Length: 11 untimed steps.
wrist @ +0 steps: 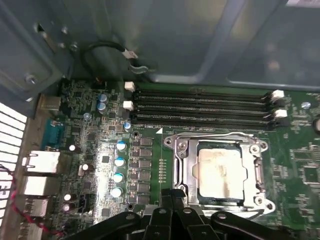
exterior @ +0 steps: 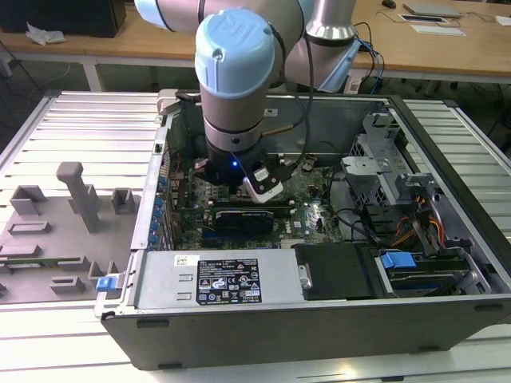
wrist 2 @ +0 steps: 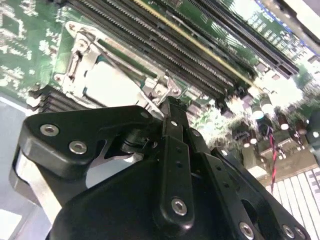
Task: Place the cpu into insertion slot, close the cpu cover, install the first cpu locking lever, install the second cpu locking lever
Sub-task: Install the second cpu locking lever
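In the first wrist view the cpu (wrist: 219, 172), pale silver-grey, lies in the insertion slot (wrist: 194, 172) on the green motherboard. The silvery cpu cover (wrist: 181, 161) lies flat around it as a frame. My gripper (wrist: 173, 196) is at the socket's near edge, its black fingers (wrist: 168, 200) pressed together and shut. The second wrist view shows the same: the fingertips (wrist 2: 171, 111) meet just beside the cpu cover (wrist 2: 80, 55) and the cpu (wrist 2: 107, 82). I cannot tell how the locking levers stand. In the exterior view the arm (exterior: 235, 96) reaches down into the open computer case.
Long black memory slots (wrist: 200, 105) run beside the socket, and a row of blue-topped capacitors (wrist: 119, 162) stands on its other side. The case's metal wall (wrist: 200, 45) rises behind. A grey fixture plate (exterior: 64, 215) lies at the exterior view's left, drive bays (exterior: 399, 199) at its right.
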Each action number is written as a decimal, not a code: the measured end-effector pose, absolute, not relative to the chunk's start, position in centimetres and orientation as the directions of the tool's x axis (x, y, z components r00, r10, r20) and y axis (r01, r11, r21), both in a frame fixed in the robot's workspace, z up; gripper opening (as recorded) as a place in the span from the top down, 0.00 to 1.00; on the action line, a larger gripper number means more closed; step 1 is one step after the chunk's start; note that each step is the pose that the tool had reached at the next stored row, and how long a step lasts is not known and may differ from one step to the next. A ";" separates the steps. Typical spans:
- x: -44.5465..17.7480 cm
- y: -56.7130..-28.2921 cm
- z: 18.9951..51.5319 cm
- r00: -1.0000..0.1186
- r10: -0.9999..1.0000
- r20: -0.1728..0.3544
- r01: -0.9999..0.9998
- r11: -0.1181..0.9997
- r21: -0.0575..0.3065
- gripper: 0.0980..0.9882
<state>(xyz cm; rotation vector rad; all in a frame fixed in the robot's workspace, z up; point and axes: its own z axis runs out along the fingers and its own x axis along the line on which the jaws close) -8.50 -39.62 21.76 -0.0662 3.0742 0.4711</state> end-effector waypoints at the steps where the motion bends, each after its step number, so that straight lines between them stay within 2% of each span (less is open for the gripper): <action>1: -8.5 -39.6 22.3 -0.999 -0.037 -0.038 -0.047 0.953 0.298 0.99; 7: -8.5 -39.6 24.8 -0.999 -0.038 -0.038 -0.047 0.962 0.269 0.99; 9: -8.5 -39.6 25.2 -0.999 -0.038 -0.038 -0.046 0.967 0.250 0.99; 11: -8.4 -39.6 25.5 -0.999 -0.039 -0.036 -0.046 0.975 0.216 0.99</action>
